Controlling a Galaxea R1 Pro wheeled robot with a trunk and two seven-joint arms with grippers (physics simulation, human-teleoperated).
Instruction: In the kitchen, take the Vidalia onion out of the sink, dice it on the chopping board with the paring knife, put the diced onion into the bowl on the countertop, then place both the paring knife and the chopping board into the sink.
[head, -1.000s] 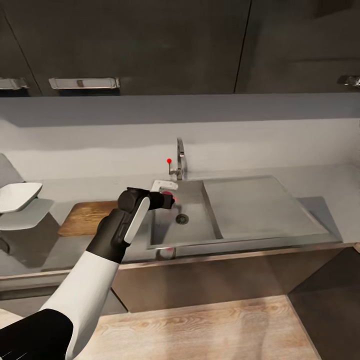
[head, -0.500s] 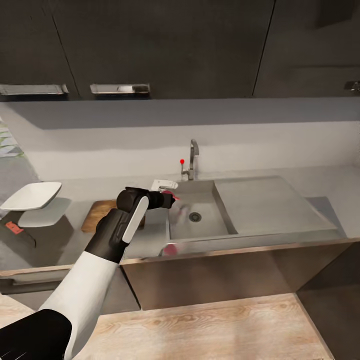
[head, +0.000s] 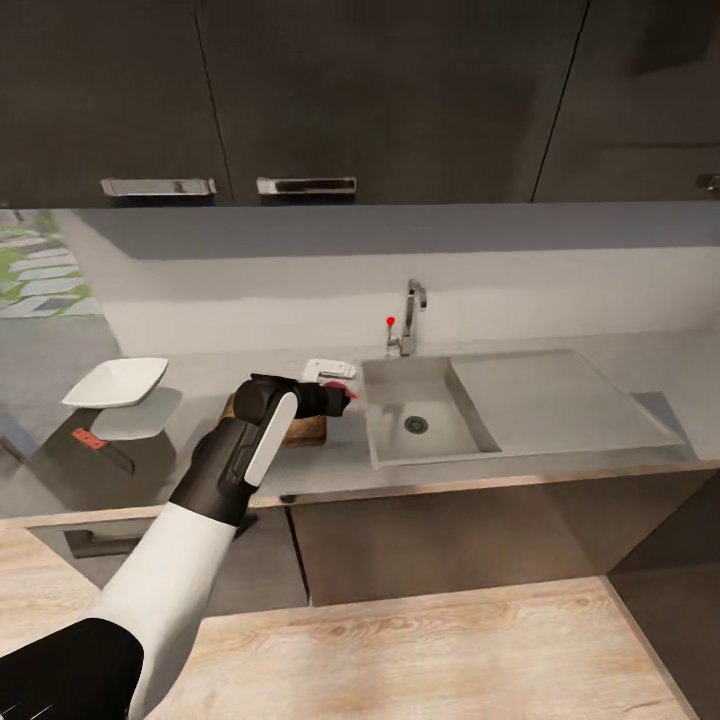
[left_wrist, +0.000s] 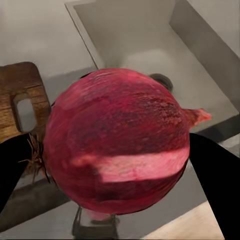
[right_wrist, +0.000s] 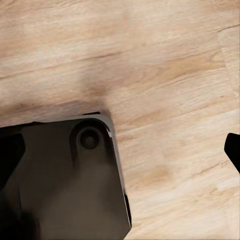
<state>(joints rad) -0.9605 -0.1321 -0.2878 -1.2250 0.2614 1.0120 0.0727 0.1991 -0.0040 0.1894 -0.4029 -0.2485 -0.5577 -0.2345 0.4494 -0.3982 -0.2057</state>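
Note:
My left gripper (head: 341, 394) is shut on the Vidalia onion (head: 336, 391), a pinkish-red ball held above the countertop (head: 330, 462) just left of the sink (head: 388, 452). In the left wrist view the onion (left_wrist: 117, 142) sits between the dark fingers (left_wrist: 215, 175), with the sink (left_wrist: 150, 45) beyond it. The brown chopping board (head: 305, 430) lies under the arm, mostly hidden by it; the left wrist view shows the board's handle end (left_wrist: 20, 100). The white bowl (head: 118, 381) stands at the far left of the counter. The paring knife (head: 100, 445) lies in front of the bowl.
A chrome faucet (head: 412, 312) with a red-tipped lever stands behind the basin, and the drainboard (head: 550, 395) extends right. Dark cabinets hang overhead. The right wrist view looks down at the wooden floor (right_wrist: 165, 75) and the robot's dark base (right_wrist: 60, 180).
The camera has swung left, so the sink has shifted right in the picture and the knife has come into view. The held onion now hangs left of the basin, over the bare counter beside the board.

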